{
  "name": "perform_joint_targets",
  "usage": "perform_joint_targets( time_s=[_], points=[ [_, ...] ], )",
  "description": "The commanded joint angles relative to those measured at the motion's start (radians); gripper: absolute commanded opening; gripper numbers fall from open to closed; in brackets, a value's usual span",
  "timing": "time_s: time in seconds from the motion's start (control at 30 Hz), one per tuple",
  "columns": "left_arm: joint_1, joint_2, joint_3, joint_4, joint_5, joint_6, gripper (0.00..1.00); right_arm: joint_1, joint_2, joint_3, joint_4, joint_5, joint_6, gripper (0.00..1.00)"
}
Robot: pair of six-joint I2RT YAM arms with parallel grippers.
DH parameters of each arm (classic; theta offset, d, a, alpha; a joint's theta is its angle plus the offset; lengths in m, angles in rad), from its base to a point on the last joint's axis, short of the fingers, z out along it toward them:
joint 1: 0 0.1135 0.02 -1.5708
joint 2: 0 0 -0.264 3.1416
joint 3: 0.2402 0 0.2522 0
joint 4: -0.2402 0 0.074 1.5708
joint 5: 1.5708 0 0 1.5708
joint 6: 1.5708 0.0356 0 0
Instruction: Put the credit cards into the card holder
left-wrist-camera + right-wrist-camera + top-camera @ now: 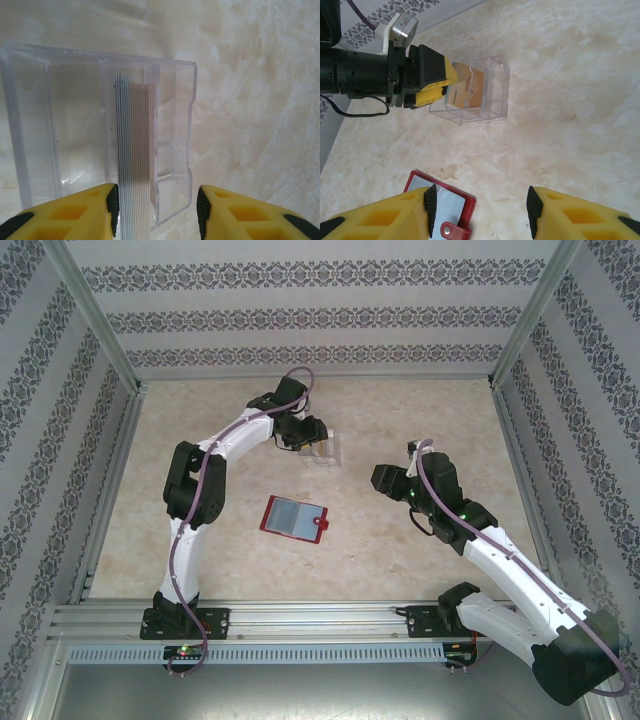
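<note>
On the marbled counter [420, 420], the credit cards [134, 150] are stood on edge in a clear plastic case [60, 125] at upper centre, straddled by the left end effector [157, 210], parted, nothing gripped. Card edges are seen from the left wrist, a tan face from the right wrist, where the right end effector [482, 207] is held wide and empty, the red card holder [451, 212] at lower left.

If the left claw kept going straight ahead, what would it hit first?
Probably the stack of cards standing on edge inside the clear case, right between the fingers of the left gripper; depth is hard to judge.
</note>
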Motion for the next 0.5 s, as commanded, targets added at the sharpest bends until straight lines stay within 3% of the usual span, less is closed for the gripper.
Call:
perform_joint_targets(
  time_s=[0.0,0.23,0.47],
  points=[
    [-0.004,0.015,0.027,-0.012,0.027,0.023,0.44,-0.012,-0.015,0.006,-0.017,0.017,-0.018,0.53],
    [-0.005,-0.030,-0.038,0.094,0.047,-0.039,0.39,-0.015,0.001,-0.009,-0.009,0.009,-0.012,0.53],
    [-0.006,-0.007,-0.023,0.087,0.074,-0.054,0.38,-0.019,0.048,-0.009,0.008,-0.020,0.002,0.53]
  ],
)
